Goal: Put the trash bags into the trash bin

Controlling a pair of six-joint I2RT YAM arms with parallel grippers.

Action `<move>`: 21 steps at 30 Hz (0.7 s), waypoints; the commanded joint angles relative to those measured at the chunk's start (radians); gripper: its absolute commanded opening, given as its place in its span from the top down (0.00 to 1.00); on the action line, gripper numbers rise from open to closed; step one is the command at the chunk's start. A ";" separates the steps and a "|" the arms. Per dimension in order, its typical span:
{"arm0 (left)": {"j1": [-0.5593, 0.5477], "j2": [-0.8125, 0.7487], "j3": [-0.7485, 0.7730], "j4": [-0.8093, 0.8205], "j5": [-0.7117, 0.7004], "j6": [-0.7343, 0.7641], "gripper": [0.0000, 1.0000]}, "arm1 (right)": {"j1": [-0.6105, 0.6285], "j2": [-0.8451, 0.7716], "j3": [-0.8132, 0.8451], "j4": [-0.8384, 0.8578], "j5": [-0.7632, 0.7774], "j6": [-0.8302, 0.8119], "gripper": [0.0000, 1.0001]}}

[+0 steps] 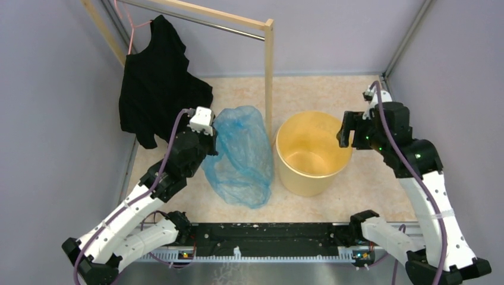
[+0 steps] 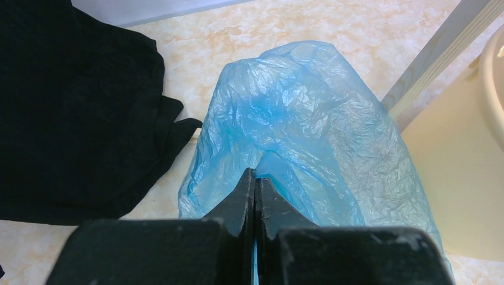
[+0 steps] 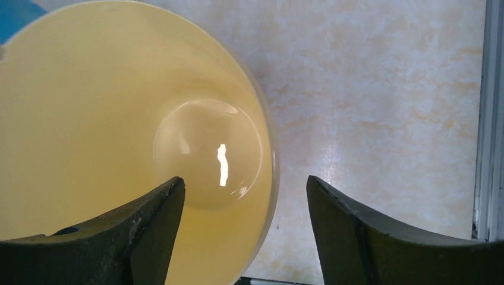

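A crumpled blue trash bag [image 1: 241, 155] lies on the floor left of the round pale yellow trash bin [image 1: 313, 152]. My left gripper [image 1: 209, 139] is shut on the bag's left edge; in the left wrist view the jaws [image 2: 255, 181] are pressed together with blue film [image 2: 303, 124] between them. My right gripper [image 1: 346, 129] is open and hovers over the bin's right rim; in the right wrist view its jaws [image 3: 245, 191] straddle the rim [image 3: 272, 160], one finger over the bin's inside, the other outside. The bin holds nothing.
A wooden rack post [image 1: 268, 77] stands between bag and bin. A black garment [image 1: 157, 83] hangs on a pink hanger from the rack at the back left, also in the left wrist view [image 2: 71, 113]. Grey walls close in on both sides.
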State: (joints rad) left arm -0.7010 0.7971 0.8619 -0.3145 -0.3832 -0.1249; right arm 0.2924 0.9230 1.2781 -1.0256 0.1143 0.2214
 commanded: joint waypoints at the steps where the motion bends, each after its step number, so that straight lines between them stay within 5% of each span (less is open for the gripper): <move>1: 0.004 0.007 -0.004 0.046 -0.007 -0.004 1.00 | 0.028 -0.033 0.145 -0.027 -0.099 -0.040 0.25; 6: 0.004 -0.001 0.006 0.036 -0.008 -0.014 1.00 | 0.151 0.006 0.212 0.052 -0.188 -0.008 0.25; 12: 0.003 -0.083 0.037 0.016 0.012 -0.067 1.00 | 0.534 0.169 0.239 0.195 -0.002 0.035 0.24; 21: 0.003 -0.096 0.315 -0.315 0.051 -0.138 1.00 | 0.797 0.370 0.236 0.472 0.060 0.030 0.27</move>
State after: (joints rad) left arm -0.7010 0.7235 1.0649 -0.4946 -0.3550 -0.2150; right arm 1.0271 1.2884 1.5227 -0.7612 0.1299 0.2379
